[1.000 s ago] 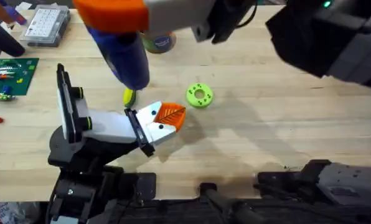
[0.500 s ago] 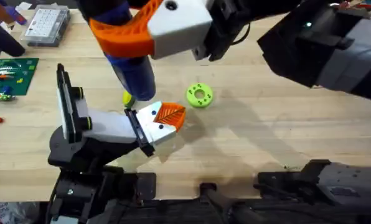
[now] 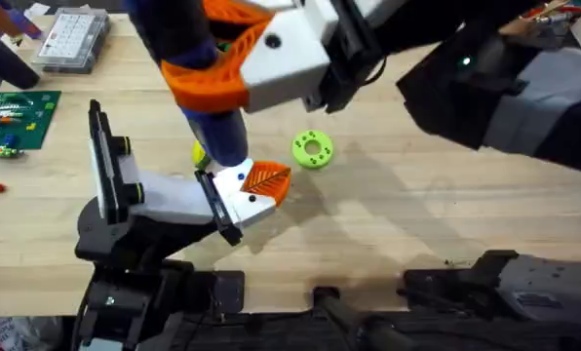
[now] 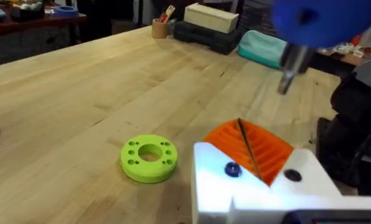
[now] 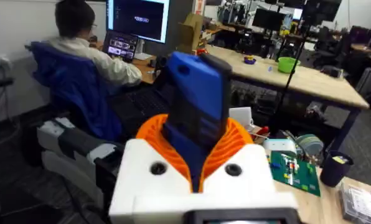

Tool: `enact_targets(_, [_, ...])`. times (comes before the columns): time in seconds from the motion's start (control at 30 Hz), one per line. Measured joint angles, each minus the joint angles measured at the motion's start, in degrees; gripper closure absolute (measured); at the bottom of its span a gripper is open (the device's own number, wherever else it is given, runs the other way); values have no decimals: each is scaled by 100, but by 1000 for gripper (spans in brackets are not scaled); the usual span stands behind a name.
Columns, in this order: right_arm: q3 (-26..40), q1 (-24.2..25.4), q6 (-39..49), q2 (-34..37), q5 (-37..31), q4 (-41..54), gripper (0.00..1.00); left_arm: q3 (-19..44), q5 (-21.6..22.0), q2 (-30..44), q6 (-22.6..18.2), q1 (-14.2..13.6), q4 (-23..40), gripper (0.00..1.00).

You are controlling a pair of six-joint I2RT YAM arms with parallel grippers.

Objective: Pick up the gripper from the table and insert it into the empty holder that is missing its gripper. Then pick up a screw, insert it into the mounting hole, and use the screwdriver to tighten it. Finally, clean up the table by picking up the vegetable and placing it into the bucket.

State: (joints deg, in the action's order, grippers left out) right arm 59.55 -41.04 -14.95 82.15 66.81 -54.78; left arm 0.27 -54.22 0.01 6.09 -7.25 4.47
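Over table [image 3: 417, 224]: screwdriver [image 3: 213, 117] in R hand [image 3: 237, 63]

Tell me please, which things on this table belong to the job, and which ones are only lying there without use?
Part of the job:
- screwdriver, held by the right gripper
- left gripper, under the bit
- vegetable, yellow, beside the screwdriver

Just lying about:
- green ring disc
- clear parts box
- green circuit board

No legible text — labels, screens all unreadable
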Motion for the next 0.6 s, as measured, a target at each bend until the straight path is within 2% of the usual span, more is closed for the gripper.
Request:
enact_targets(0.2, [-216,0,-2,0,-13,-209,960,0,0,0,0,0,0,989])
enact_targets(0.6, [-242,0,-2,63,-163,-220,958,0,0,0,0,0,0,989])
